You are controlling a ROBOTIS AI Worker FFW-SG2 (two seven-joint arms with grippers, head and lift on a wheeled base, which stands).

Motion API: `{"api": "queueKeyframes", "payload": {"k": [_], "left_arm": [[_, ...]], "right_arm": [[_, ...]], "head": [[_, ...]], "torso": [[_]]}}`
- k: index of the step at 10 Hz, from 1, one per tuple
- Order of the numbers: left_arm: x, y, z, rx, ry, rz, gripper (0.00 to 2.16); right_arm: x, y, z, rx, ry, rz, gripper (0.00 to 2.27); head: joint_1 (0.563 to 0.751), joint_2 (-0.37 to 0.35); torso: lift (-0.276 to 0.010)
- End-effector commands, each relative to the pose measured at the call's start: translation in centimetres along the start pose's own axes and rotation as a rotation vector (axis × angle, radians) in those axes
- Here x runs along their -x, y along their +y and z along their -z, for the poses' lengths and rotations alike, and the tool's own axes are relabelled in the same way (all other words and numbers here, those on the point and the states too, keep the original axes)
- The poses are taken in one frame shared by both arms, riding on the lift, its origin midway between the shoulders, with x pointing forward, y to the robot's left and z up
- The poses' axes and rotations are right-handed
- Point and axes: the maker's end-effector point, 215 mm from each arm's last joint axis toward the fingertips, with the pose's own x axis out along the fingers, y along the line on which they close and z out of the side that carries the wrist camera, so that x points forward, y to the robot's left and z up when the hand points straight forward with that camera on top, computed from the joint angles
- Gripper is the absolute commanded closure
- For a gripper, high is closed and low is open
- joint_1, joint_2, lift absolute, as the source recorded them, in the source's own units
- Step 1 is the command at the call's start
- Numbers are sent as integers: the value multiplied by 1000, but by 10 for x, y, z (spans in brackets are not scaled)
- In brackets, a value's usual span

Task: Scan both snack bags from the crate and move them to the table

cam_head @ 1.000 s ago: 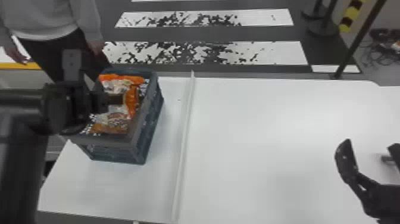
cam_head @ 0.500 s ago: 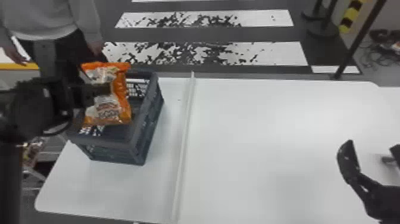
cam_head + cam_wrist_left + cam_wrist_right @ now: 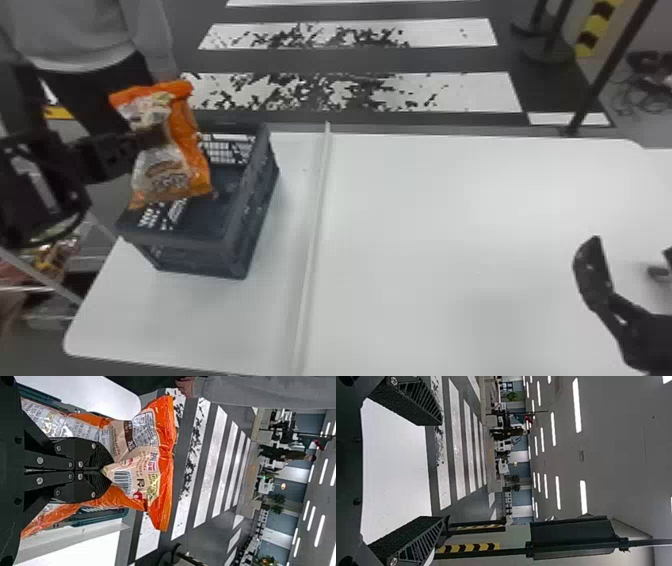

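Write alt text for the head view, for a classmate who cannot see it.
A robot's left hand holds an orange snack bag up over a dark plastic crate on the left of a white table. The right hand is open at the table's right side.

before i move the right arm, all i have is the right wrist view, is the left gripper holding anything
Observer: Yes, the left wrist view shows the left gripper shut on an orange snack bag.
Operator: ok and where's that bag next to the crate
Observer: In the head view it is held upright, overlapping the left part of the crate, with its lower edge in front of the opening.
Operator: anything between the crate and my side of the table
Observer: Yes, a narrow white strip runs lengthwise away from the robot on the table, to the right of the crate.
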Motion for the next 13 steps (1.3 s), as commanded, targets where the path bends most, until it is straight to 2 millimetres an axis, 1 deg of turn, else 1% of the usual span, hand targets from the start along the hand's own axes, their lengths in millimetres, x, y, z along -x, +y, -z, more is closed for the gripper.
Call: {"api": "queueKeyframes", "payload": {"k": [1, 2, 3, 4, 5, 6, 8, 9, 10, 11, 13], "left_arm": [[13, -17, -10, 52, -57, 45, 2142], [18, -37, -12, 100, -82, 109, 2142], [22, -61, -14, 121, -91, 196, 2142], [27, -82, -18, 129, -102, 263, 2142], [31, -106, -15, 149, -99, 334, 2142], [35, -122, -7, 155, -88, 370, 2142], [26, -181, 13, 124, -31, 468, 2142], [21, -207, 27, 111, 0, 504, 2142], [18, -238, 39, 91, 29, 547, 2142], [14, -270, 59, 69, 75, 591, 2142], [9, -330, 121, 31, 211, 678, 2142]], "right_arm": [[0, -1, 0, 2, 0, 1, 76], [0, -1, -2, 2, -4, 1, 76], [2, -1, -5, 4, -11, 2, 76], [3, -4, -10, 9, -22, 6, 76], [5, -10, -18, 15, -42, 15, 76], [6, -18, -24, 15, -50, 29, 76], [9, -25, -31, 14, -64, 43, 76], [11, -30, -34, 16, -74, 54, 76], [12, -35, -36, 17, -79, 63, 76], [13, -42, -39, 12, -87, 75, 76], [14, -57, -44, 14, -97, 102, 76]], "head": [[695, 112], [695, 106], [695, 85], [695, 53], [695, 37], [695, 3], [695, -77], [695, -100], [695, -148], [695, -198], [695, -319]], "torso": [[-87], [-87], [-87], [-87], [-87], [-87], [-87], [-87], [-87], [-87], [-87]]}}
